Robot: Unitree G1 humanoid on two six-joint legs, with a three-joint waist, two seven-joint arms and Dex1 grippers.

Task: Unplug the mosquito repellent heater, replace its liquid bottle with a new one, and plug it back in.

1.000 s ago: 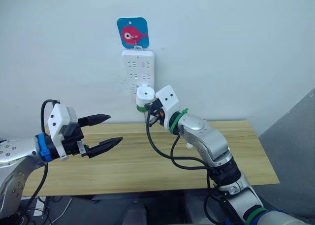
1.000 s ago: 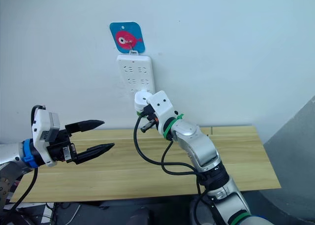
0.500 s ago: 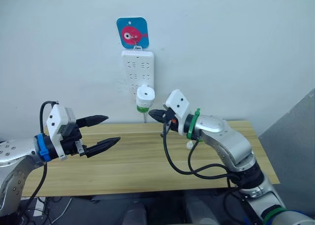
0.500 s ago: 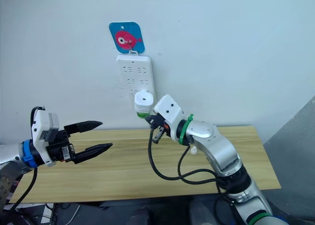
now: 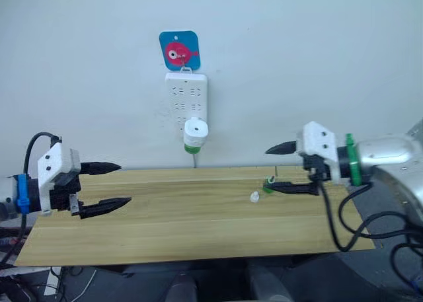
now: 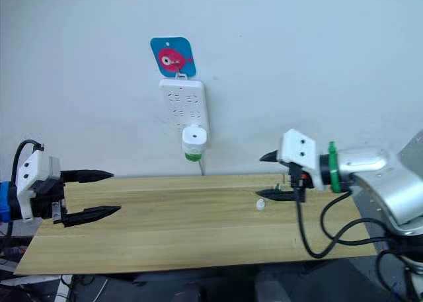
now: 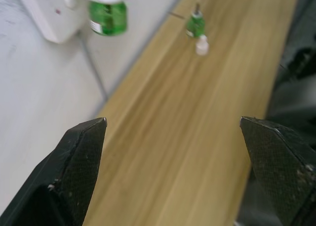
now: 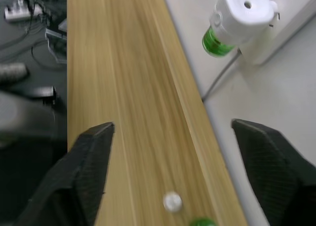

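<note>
I see the table [image 5: 165,216] below the wall power strip [image 5: 186,97], where the heater [image 5: 195,128] hangs plugged in, a green bottle [image 5: 193,145] fitted beneath, apparently the job's finish. Left gripper [image 5: 109,184] and right gripper [image 5: 285,168] hover wide, empty. Another bottle [image 5: 269,184] and white cap [image 5: 254,197] sit on the table.

Even bright light, blurred wrist views
</note>
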